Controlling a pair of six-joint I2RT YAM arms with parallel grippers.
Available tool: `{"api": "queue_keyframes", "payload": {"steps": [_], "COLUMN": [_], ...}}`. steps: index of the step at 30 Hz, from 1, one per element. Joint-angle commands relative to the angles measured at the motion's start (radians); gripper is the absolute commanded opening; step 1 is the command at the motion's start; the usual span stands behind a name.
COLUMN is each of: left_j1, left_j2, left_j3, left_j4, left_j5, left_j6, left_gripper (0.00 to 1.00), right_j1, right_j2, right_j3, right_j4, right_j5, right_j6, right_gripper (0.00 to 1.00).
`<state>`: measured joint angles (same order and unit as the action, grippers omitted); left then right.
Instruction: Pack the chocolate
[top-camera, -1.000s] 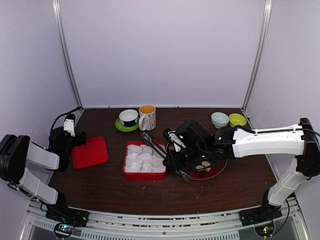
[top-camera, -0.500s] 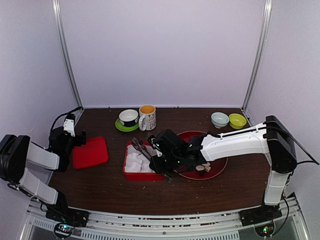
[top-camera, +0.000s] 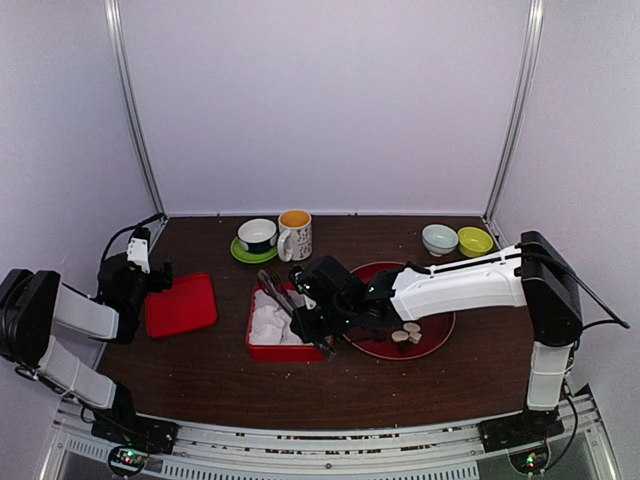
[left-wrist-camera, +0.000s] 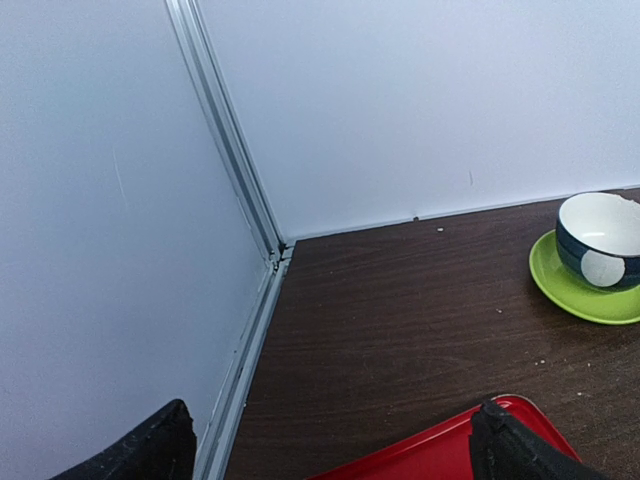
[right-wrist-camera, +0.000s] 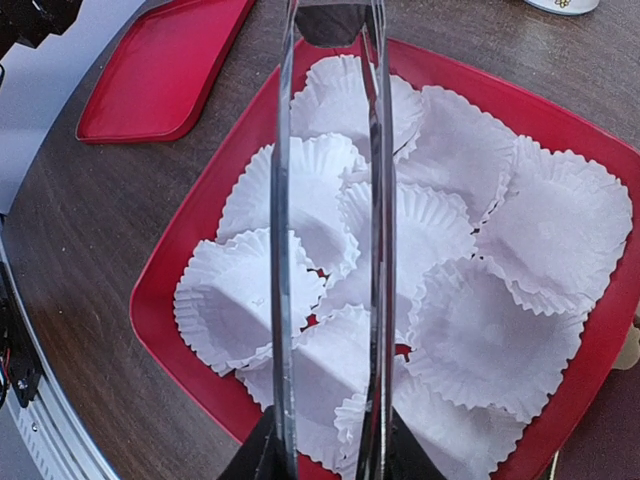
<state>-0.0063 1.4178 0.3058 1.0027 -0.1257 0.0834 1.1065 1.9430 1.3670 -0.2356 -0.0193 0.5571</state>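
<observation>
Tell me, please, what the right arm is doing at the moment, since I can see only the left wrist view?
Observer: The right gripper is shut on the long metal tongs, holding them over the red square tray of white crinkled paper cups.
Operator: Thank you. Is any chocolate in those cups?
Observer: None that I can see; the cups that the right wrist view shows look empty.
Operator: Where are the pieces, then?
Observer: A few small brown and tan chocolate pieces sit on the round dark red plate, right of the tray.
</observation>
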Motion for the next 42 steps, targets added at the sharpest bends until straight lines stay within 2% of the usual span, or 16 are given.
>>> {"api": "queue_keyframes", "payload": {"steps": [1, 5, 9, 17, 22, 33, 42], "left_j1": [0.006, 0.006, 0.006, 0.006, 0.006, 0.006, 0.006], "left_j2": [0.005, 0.006, 0.006, 0.006, 0.006, 0.006, 0.006], "left_j3": [-0.005, -0.004, -0.005, -0.005, -0.005, -0.003, -0.005], "left_j4": [0.065, 0.065, 0.064, 0.064, 0.065, 0.065, 0.065], "left_j5": [0.012, 0.012, 0.012, 0.012, 0.012, 0.011, 0.012], "left_j6": [-0.004, -0.004, -0.004, -0.004, -0.004, -0.004, -0.004], "left_gripper": [0.98, 0.98, 0.98, 0.98, 0.98, 0.98, 0.98], "right_j1": [0.007, 0.006, 0.007, 0.006, 0.006, -0.02, -0.066], "right_j2": [0.03, 0.031, 0.028, -0.008, -0.112, -0.398, -0.513], "right_j3": [0.048, 0.049, 0.049, 0.046, -0.011, -0.198, -0.325], "right_j4": [0.004, -0.004, -0.007, -0.03, -0.051, -0.214, -0.346], "right_j5": [0.005, 0.018, 0.021, 0.041, 0.074, 0.172, 0.162], "right_j6": [0.008, 0.009, 0.008, 0.0, -0.006, 0.002, 0.026], "right_gripper": [0.29, 0.31, 0.39, 0.38, 0.38, 0.37, 0.37]}}
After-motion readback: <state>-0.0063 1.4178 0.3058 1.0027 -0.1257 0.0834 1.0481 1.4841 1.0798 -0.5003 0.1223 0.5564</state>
